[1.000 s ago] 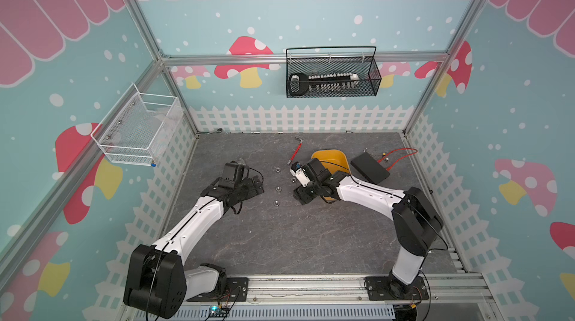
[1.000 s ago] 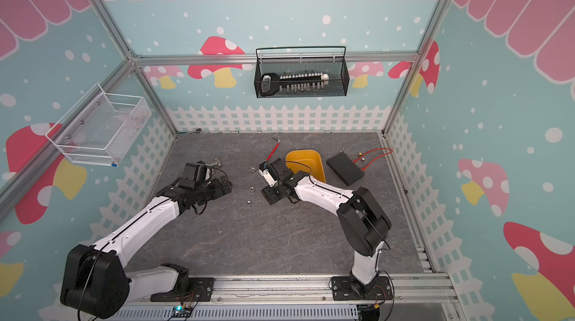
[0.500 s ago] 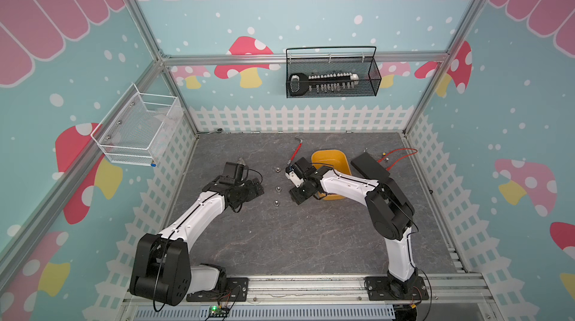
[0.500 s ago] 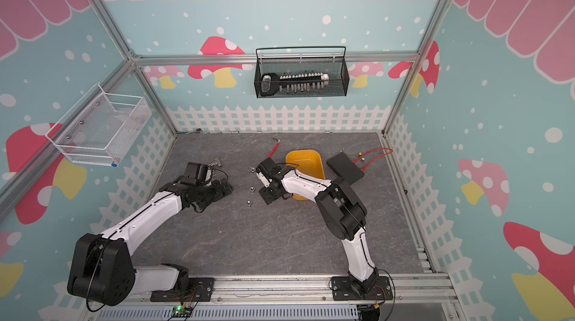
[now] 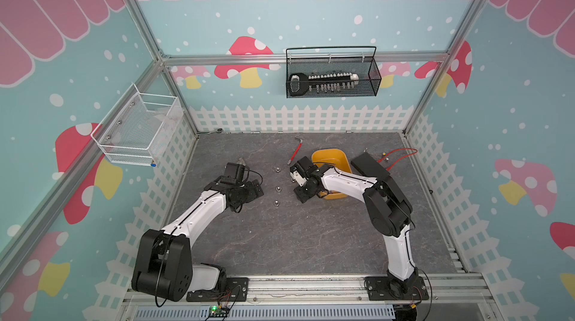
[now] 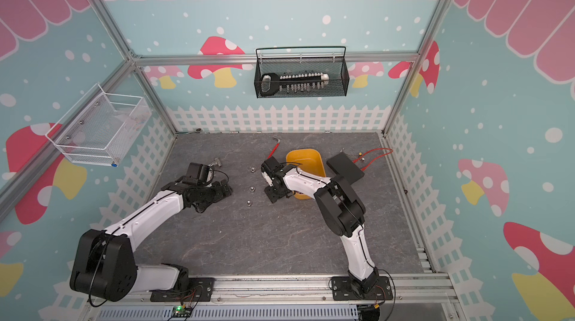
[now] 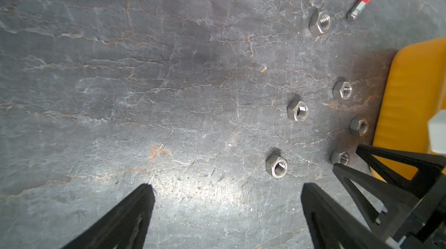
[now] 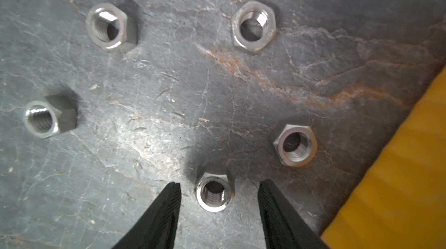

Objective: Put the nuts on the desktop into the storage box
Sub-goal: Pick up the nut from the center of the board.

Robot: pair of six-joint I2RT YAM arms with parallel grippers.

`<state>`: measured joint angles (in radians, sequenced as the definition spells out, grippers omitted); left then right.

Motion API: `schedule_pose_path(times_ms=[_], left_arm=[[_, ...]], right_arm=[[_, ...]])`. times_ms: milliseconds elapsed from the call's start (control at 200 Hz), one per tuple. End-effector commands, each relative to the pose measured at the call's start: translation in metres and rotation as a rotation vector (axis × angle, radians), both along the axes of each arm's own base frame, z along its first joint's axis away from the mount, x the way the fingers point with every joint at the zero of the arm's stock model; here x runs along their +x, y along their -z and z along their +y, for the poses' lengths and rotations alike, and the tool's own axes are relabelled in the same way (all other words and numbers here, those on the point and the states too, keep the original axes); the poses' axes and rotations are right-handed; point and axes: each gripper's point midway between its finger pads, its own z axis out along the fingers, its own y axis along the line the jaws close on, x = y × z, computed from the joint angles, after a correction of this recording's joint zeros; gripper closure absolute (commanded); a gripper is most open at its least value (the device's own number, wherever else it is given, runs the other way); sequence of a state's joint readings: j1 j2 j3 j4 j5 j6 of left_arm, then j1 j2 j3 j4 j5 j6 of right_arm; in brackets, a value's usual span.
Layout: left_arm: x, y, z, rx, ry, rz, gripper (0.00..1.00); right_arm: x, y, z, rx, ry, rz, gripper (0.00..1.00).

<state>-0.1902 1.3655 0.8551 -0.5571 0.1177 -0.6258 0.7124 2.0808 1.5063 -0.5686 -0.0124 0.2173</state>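
Several silver nuts lie on the dark grey desktop (image 5: 295, 241), left of the yellow storage box (image 5: 329, 160). Three of them (image 5: 276, 189) form a column between the two arms in both top views. My right gripper (image 8: 219, 185) points down beside the box's left wall. It is open, with one nut (image 8: 213, 194) between the fingertips and a gap on each side. The left wrist view shows that gripper (image 7: 345, 157) astride the nut (image 7: 340, 157). My left gripper (image 7: 226, 187) hovers wide open over bare desktop, with a nut (image 7: 276, 165) just ahead of it.
A red-handled wrench (image 5: 295, 151) lies behind the nuts. A black block (image 5: 370, 165) and a red cable (image 5: 401, 154) sit right of the box. A black wire basket (image 5: 331, 76) hangs on the back wall and a white mesh basket (image 5: 137, 131) on the left wall.
The right arm's elbow has swung in toward the box and its gripper has come down toward the nuts. The left arm has barely moved.
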Motion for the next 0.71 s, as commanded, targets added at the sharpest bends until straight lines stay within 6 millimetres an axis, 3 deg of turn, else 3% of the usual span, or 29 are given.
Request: schedule_pose_path(times_ms=[0,340,701], left_arm=[[-0.004,0.006,0.005,0.016,-0.024,0.022,0.01],[-0.003,0.007,0.006,0.021,-0.022,0.023,0.01],[0.001,0.005,0.002,0.010,-0.012,0.021,0.01]], right_arm=[[0.001,0.011,-0.001,-0.016,-0.008,0.025,0.45],[-0.006,0.026,0.001,-0.011,-0.015,0.067,0.57],[-0.014,0.030,-0.007,-0.027,-0.005,0.083,0.60]])
